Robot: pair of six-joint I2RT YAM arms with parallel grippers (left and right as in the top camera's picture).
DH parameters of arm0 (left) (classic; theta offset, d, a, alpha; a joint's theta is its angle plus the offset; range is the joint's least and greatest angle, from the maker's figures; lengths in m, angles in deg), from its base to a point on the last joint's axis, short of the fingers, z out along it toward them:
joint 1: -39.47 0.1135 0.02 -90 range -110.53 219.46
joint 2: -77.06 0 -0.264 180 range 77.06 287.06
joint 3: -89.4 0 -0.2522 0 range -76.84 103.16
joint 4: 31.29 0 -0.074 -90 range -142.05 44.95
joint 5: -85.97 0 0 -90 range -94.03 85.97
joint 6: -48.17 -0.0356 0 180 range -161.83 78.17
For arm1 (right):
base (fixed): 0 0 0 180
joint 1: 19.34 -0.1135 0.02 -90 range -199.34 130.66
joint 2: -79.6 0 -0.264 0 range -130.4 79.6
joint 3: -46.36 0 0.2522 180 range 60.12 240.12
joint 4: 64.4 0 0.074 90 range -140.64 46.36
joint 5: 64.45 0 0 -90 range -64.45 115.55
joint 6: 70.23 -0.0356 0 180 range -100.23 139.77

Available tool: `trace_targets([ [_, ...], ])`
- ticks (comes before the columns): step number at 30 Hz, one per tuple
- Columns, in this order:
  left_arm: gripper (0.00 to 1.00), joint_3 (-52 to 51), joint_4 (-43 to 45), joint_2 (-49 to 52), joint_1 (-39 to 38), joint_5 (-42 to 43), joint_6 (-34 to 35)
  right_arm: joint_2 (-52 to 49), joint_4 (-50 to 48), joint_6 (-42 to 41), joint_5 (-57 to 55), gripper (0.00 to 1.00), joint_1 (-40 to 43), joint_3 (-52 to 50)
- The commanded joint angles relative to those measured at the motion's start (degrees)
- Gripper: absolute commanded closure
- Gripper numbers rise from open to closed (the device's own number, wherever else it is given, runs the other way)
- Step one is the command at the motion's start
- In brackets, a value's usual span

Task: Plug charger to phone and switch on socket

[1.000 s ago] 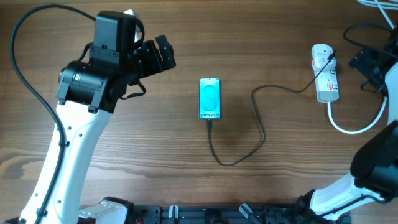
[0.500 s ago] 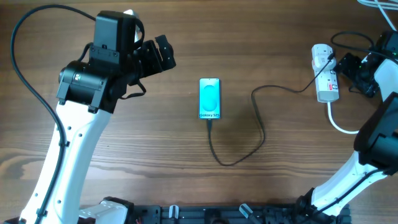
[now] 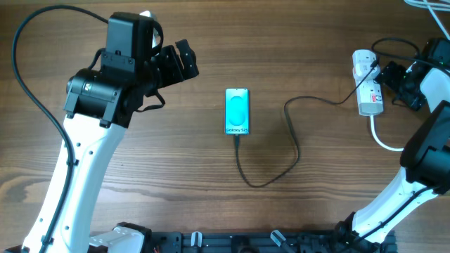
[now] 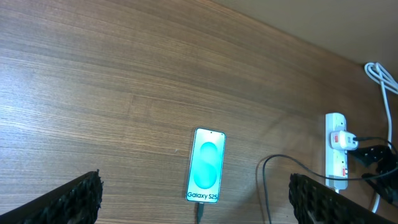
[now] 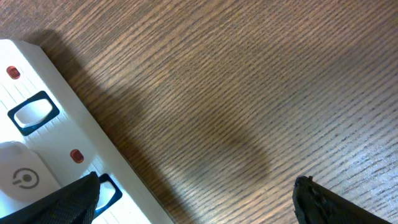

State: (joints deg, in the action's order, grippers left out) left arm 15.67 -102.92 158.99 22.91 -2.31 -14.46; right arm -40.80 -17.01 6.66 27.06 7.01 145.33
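Note:
The phone (image 3: 237, 111) lies flat mid-table with its cyan screen lit; it also shows in the left wrist view (image 4: 205, 165). The charger's thin black cable (image 3: 290, 133) runs from a white plug in the socket (image 3: 370, 95), loops down, and its tip meets the phone's bottom edge. My right gripper (image 3: 387, 78) is open beside the socket's right side. In the right wrist view one finger of the gripper (image 5: 196, 190) lies over a rocker switch on the socket (image 5: 37, 146). My left gripper (image 3: 181, 61) is open and empty, raised to the phone's left.
The socket's thick white cord (image 3: 387, 143) curves off to the right edge. The robots' black cables (image 3: 397, 43) hang near the socket at the back right. The arm bases stand along the front edge (image 3: 232, 242).
My right gripper has moved left from the table's right edge up to the socket's side. The left arm, phone and cable have not moved.

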Motion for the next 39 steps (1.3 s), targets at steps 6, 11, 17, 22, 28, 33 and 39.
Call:
trace_targets([
  [6, 0.00, -0.26, 0.09, -0.59, -0.04, -0.74, 0.72, -2.56, 0.04, 1.09, 5.03, 0.00, -0.13, -0.48],
  [11, 0.00, -0.26, 0.09, -0.59, -0.04, -0.74, 0.72, -3.15, 0.94, 1.07, 5.09, 0.00, -0.13, -0.48],
  [17, 0.00, -0.26, 0.09, -0.59, -0.04, -0.74, 0.72, -3.15, 1.99, 2.23, 8.50, 0.00, -0.13, -0.48],
  [22, 0.00, -0.26, 0.09, -0.59, -0.04, -0.74, 0.72, -3.15, 2.93, 2.62, 8.48, 0.00, -0.13, -0.48],
  [28, 0.00, -0.26, 0.09, -0.59, -0.04, -0.74, 0.72, -0.26, 5.16, 0.98, 6.62, 0.00, -0.07, -0.48],
  [33, 0.00, -0.26, 0.09, -0.59, -0.04, -0.74, 0.72, 11.91, 10.60, -2.54, -0.63, 0.00, -0.07, -0.48],
  [39, 0.00, -0.26, 0.09, -0.59, -0.04, -0.74, 0.72, 27.36, 19.15, -4.04, 0.02, 0.00, -1.01, -0.48],
])
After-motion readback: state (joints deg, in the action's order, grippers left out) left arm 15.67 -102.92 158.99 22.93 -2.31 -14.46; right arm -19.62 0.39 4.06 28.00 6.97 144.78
